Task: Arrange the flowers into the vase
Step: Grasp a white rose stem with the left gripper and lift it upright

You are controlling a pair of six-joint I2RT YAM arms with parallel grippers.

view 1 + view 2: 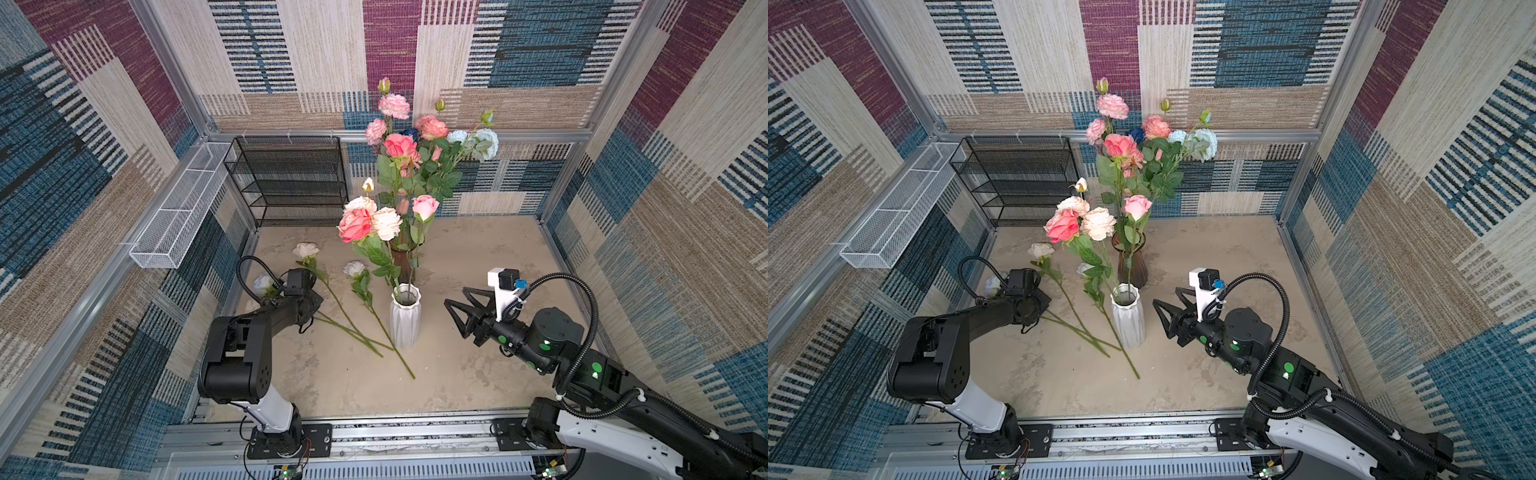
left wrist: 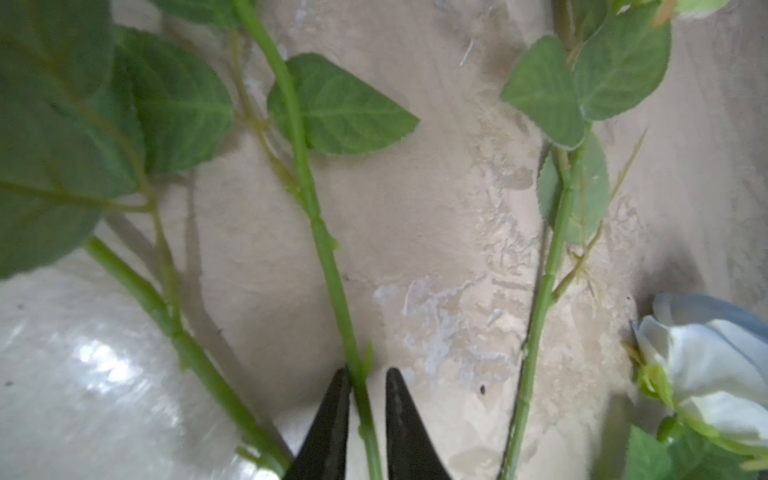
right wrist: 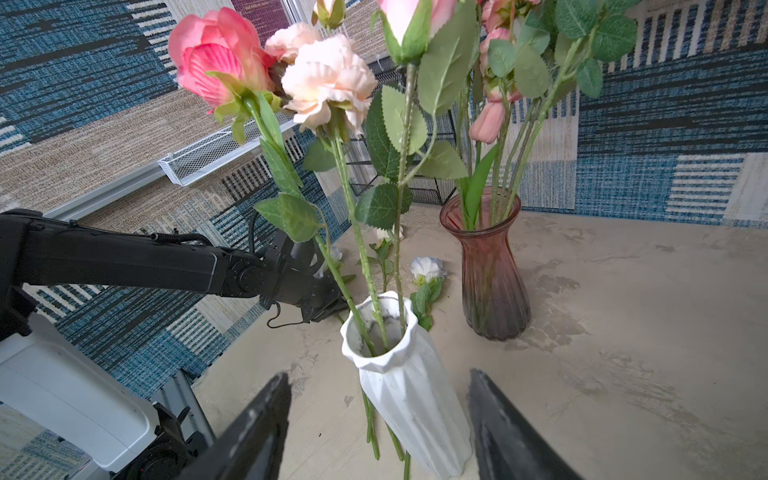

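A white ribbed vase (image 1: pixel 405 320) (image 1: pixel 1128 320) (image 3: pixel 411 399) stands mid-table with three pink and peach flowers (image 1: pixel 365 220) in it. Four pale flowers lie on the table left of it, among them one with a cream head (image 1: pixel 305 250) and one with a pale blue head (image 2: pixel 706 357). My left gripper (image 2: pixel 368 370) points down over one lying green stem (image 2: pixel 328 257). Its jaws are narrowly apart, with the stem against one finger and a small gap at the other. My right gripper (image 1: pixel 455 299) (image 3: pixel 378 374) is open, just right of the white vase, not touching it.
A dark red glass vase (image 1: pixel 401 262) (image 3: pixel 492 270) behind the white one holds several flowers. A black mesh rack (image 1: pixel 291 178) stands at the back left. A white mesh basket (image 1: pixel 183 212) hangs on the left wall. Patterned walls enclose the table.
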